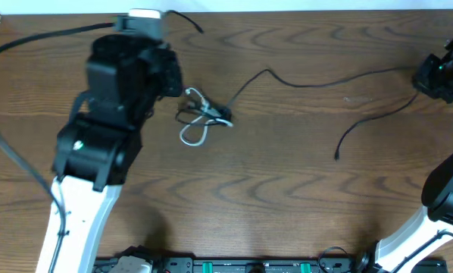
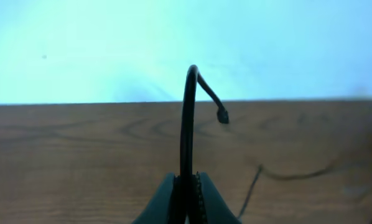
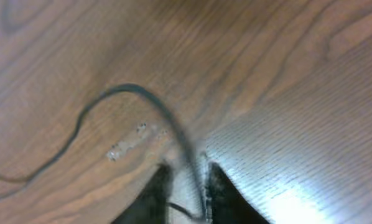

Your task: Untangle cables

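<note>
A small tangle of white and grey cables (image 1: 196, 121) lies left of the table's middle. A long black cable (image 1: 325, 80) runs from it to the right, bends at my right gripper (image 1: 437, 76) and trails back to a loose plug end (image 1: 338, 156). In the right wrist view this cable (image 3: 130, 90) passes between the slightly parted fingers (image 3: 187, 183), low over the wood. My left gripper (image 1: 160, 15) is at the far table edge, shut on a short black cable (image 1: 187, 21). In the left wrist view that cable (image 2: 187, 124) stands up from the jaws (image 2: 187, 183) and droops to its plug (image 2: 223, 116).
The wooden table (image 1: 287, 197) ends at a pale wall along the far edge (image 2: 80, 102). The left arm's thick black cable (image 1: 45, 38) runs along the far left. A rail with connectors (image 1: 249, 265) lines the front edge.
</note>
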You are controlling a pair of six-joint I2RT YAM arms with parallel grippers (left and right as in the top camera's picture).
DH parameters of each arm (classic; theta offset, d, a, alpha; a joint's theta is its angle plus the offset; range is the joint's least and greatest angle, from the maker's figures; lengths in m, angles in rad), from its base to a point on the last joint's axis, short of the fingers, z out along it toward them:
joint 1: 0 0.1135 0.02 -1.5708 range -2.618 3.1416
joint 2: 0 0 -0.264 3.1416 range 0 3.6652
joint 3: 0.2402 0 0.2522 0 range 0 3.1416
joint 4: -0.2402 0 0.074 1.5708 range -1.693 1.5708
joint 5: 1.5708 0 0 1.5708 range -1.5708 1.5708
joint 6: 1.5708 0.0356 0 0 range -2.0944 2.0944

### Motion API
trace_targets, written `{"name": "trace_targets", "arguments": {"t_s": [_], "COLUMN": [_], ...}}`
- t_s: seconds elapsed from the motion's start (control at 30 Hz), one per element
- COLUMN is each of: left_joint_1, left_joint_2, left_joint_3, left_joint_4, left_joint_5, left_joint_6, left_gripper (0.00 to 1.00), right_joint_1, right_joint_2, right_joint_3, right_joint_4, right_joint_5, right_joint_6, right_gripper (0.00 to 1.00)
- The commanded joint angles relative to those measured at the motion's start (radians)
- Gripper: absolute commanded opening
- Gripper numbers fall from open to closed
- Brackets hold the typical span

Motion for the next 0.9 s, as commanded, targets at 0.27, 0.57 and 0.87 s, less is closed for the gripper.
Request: {"name": "trace_targets", "arguments": {"t_s": [0.27,0.57,0.87], "left_joint_1": [0.003,0.003,0.005], "left_joint_2": [0.027,0.023,0.022], "left_joint_3": [0.003,0.003,0.003], "left_joint_4": [0.107,0.278,0.430], "left_joint_5": [0.100,0.151,0.138], "left_joint_6": [-0.200,-0.289,-0.319], "left_gripper": [0.08,0.07,0.07], "right_joint_1": [0.068,0.133,0.281], "right_joint_2": [-0.045,-0.185,-0.200], "right_joint_3": [0.014,0.014,0.013], "right_joint_4": [-0.010,0.005,-0.049], "right_joint_5": [-0.575,-0.565,-0.566], "right_joint_6": [-0.419,-0.425,-0.460], "right_gripper": [0.65,0.78,0.80]}}
